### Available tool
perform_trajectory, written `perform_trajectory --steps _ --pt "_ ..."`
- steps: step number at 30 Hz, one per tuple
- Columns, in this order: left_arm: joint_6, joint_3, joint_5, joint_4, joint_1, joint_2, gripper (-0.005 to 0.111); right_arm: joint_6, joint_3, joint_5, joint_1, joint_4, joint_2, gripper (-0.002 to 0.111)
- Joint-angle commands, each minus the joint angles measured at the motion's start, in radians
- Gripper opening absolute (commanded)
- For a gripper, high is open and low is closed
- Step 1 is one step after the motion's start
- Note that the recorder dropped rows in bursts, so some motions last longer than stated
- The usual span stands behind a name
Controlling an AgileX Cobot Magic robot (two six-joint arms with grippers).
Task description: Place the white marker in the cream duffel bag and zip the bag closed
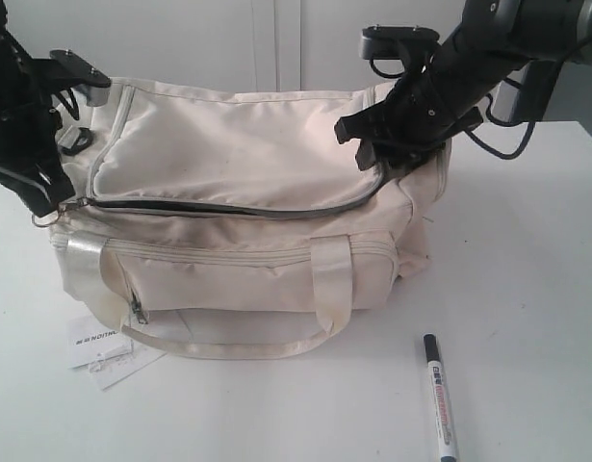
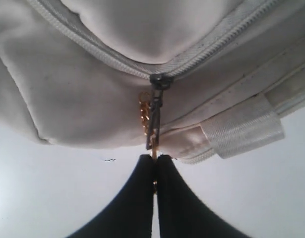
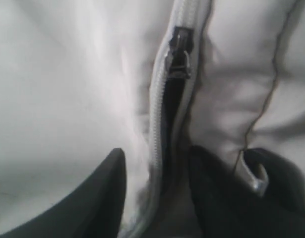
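The cream duffel bag [image 1: 238,183] lies across the middle of the table. A dark gap runs along its top zipper [image 1: 247,210]. The white marker [image 1: 439,395] lies on the table in front of the bag's right end, black cap pointing toward the bag, untouched. At the bag's left end my left gripper [image 1: 51,206] [image 2: 155,162] is shut on the gold clasp [image 2: 145,113] that hangs beside the pull of the zipper slider [image 2: 161,81]. My right gripper [image 1: 377,162] [image 3: 159,166] presses on the bag's top right end, open, straddling the zipper track below another slider [image 3: 179,52].
A small white paper tag [image 1: 103,351] lies on the table under the bag's front left corner. The satin strap handle [image 1: 247,342] droops over the front pocket. White tabletop [image 1: 527,250] extends to the right of the bag; a wall stands behind.
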Motion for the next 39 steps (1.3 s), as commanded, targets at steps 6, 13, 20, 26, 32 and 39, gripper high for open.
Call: perform_trajectory --steps 6,13,20,26,32,39 --pt "0.001 0.007 0.086 -0.051 0.003 -0.015 0.000 -0.181 -0.001 0.088 -0.011 0.060 -0.159 0.062" --pt "0.001 0.007 0.052 -0.052 0.003 -0.015 0.000 -0.557 -0.001 0.220 -0.011 0.309 -0.210 0.056" --pt "0.001 0.007 0.044 -0.052 0.003 -0.015 0.000 -0.867 0.029 0.291 0.061 0.522 -0.204 0.054" --pt "0.001 0.007 0.040 -0.052 0.003 -0.015 0.000 -0.868 0.029 0.166 0.190 0.519 -0.159 0.054" --pt "0.001 0.007 0.026 -0.052 0.003 -0.015 0.000 -0.945 0.029 0.043 0.274 0.507 -0.082 0.054" --pt "0.001 0.007 0.026 -0.063 0.003 -0.015 0.000 -1.025 0.027 -0.119 0.343 0.507 -0.008 0.054"
